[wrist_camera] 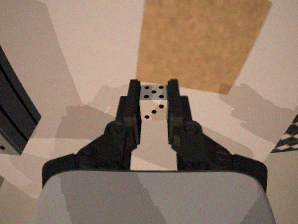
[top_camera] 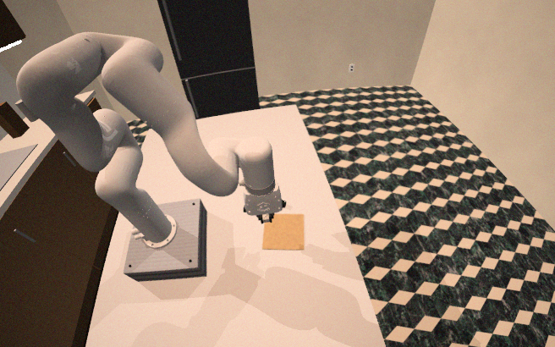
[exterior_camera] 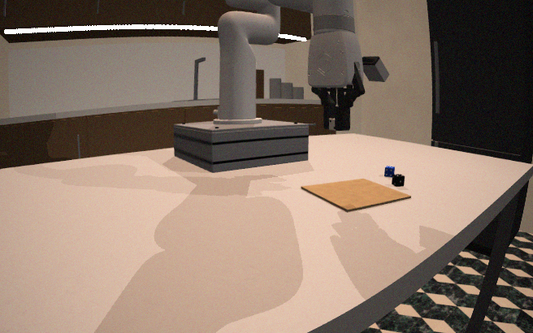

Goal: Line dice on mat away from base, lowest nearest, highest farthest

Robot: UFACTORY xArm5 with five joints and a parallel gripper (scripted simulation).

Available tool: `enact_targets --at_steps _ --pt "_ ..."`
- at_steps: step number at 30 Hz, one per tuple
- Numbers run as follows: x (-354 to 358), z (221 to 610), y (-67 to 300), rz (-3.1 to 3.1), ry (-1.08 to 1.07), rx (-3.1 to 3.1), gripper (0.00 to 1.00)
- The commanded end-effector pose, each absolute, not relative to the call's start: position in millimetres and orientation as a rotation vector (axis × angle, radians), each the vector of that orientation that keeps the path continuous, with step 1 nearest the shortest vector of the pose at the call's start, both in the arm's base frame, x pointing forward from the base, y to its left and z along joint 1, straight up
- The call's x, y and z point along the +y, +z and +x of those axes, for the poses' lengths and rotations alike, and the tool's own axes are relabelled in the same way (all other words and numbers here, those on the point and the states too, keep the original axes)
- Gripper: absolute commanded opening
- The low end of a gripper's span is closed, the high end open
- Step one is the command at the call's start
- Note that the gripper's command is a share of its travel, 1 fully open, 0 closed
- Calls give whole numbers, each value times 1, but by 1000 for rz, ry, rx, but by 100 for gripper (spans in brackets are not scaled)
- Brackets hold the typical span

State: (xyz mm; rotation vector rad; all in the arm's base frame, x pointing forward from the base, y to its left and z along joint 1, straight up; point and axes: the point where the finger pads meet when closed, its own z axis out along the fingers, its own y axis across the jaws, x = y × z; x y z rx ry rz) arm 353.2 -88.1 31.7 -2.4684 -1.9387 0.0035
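The gripper, grey-bodied with black fingers, is closed on a small white cube-shaped die with black pips, held up above the pale, smooth table with its fingers standing fairly narrow around it. In the wrist view, one face of that die shows five pips and another shows three. The square, flat, orange-tan mat lies on the table, in the exterior view to the right of the robot's grey, block-like base and nearer the viewer. The other two dice are on the table, off the mat: a small blue cube-shaped die with light pips and a small black cube-shaped die with light pips. Both lie beyond the mat's far right side in the exterior view, the black one near the mat and the blue one a little farther and to the left, close to its black neighbour. From the top view neither of them can be made out, the gripper and arm being over that side of the mat. No die rests on the mat.
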Motion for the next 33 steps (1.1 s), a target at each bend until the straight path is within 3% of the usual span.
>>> enact_targets --at_steps 1,20,33 --pt "-88 354 23 -2470 1 -1940 15" --pt "-87 355 -49 -2470 1 -1940 15" --pt "-87 355 -58 -2470 1 -1940 15"
